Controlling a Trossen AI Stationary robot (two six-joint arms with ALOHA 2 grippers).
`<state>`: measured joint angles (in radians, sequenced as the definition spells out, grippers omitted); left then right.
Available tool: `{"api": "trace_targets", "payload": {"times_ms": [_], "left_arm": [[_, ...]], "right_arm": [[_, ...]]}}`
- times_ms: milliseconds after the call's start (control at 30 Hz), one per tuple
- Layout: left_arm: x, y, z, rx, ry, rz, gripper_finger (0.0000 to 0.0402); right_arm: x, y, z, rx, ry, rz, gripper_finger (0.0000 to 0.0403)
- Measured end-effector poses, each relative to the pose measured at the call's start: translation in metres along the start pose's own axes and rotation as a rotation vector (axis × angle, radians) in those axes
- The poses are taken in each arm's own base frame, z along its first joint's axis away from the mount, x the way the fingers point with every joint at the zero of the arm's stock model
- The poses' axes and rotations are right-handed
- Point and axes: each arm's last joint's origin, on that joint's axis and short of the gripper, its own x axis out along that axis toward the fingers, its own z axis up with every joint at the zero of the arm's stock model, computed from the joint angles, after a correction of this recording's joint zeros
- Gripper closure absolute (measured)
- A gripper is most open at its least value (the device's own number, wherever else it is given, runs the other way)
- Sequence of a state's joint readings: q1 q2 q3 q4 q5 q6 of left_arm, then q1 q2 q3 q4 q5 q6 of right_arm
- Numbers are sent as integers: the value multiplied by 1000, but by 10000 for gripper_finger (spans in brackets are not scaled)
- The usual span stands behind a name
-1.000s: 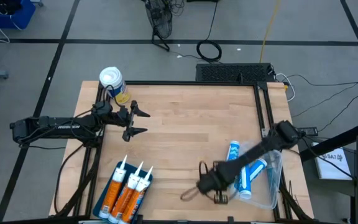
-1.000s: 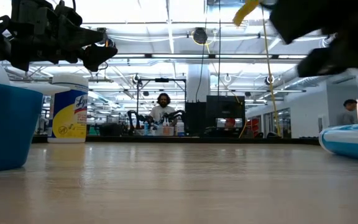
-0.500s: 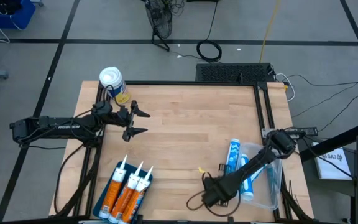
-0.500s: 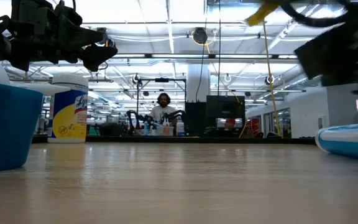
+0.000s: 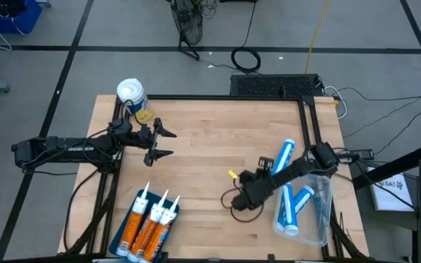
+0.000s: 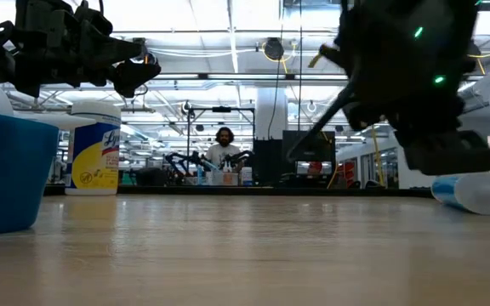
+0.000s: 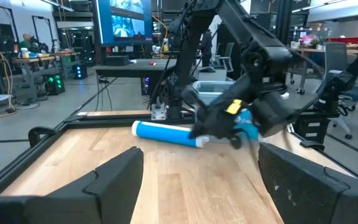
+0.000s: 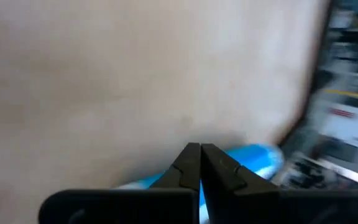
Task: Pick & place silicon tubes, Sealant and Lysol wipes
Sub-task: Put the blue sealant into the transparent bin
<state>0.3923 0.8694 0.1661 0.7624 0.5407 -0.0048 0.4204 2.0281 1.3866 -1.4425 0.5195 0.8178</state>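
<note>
The Lysol wipes canister [image 5: 131, 93] [image 6: 94, 157], white-lidded with a yellow label, stands upright at the table's far left corner. Three orange-and-white sealant tubes [image 5: 150, 223] lie side by side near the front left. One blue silicone tube [image 5: 283, 156] [image 7: 166, 132] lies slanted on the wood at the right. Two more blue tubes [image 5: 292, 207] lie in a clear plastic container [image 5: 320, 219]. My right gripper [image 5: 254, 186] [image 8: 199, 149] is shut, pointing down at that loose tube's near end. My left gripper [image 5: 168, 143] hangs open and level above the table's left side, holding nothing. My right gripper has its shut fingertips [image 8: 191, 155] right at the loose blue tube's near end [image 8: 253, 158], coming slanting down from the table's near side. Blur hides whether they touch the tube. The tube lies flat on the wood.
A blue bin [image 6: 2, 174] stands at the front left by the sealant tubes. A black frame rail [image 5: 309, 131] runs along the table's right edge. Bare wood [image 5: 210, 146] lies between the two arms. A person [image 6: 223, 151] sits far behind the table.
My right gripper has swung from the near edge toward the far right, tipping downward and rolling, and stays shut. The loose blue tube beside the container has slid toward the far edge and turned to a slant.
</note>
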Motion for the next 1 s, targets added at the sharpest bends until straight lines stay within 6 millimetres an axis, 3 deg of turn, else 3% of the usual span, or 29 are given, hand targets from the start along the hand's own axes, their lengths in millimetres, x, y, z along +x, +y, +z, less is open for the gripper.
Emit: {"api": "trace_targets", "payload": {"times_ms": [133, 333, 500, 800, 1000], "left_arm": [[0, 0, 0, -1, 1, 0, 91], [0, 0, 0, -1, 1, 0, 91], [0, 0, 0, -1, 2, 0, 91], [0, 0, 0, -1, 1, 0, 91], [0, 0, 0, -1, 2, 0, 91]], "right_arm": [[9, -16, 5, -41, 72, -26, 403], [3, -34, -4, -40, 384, 251, 403], [6, -40, -2, -43, 435, 332, 403], [51, -43, -10, -50, 547, 318, 403], [74, -35, -9, -47, 470, 346, 403]]}}
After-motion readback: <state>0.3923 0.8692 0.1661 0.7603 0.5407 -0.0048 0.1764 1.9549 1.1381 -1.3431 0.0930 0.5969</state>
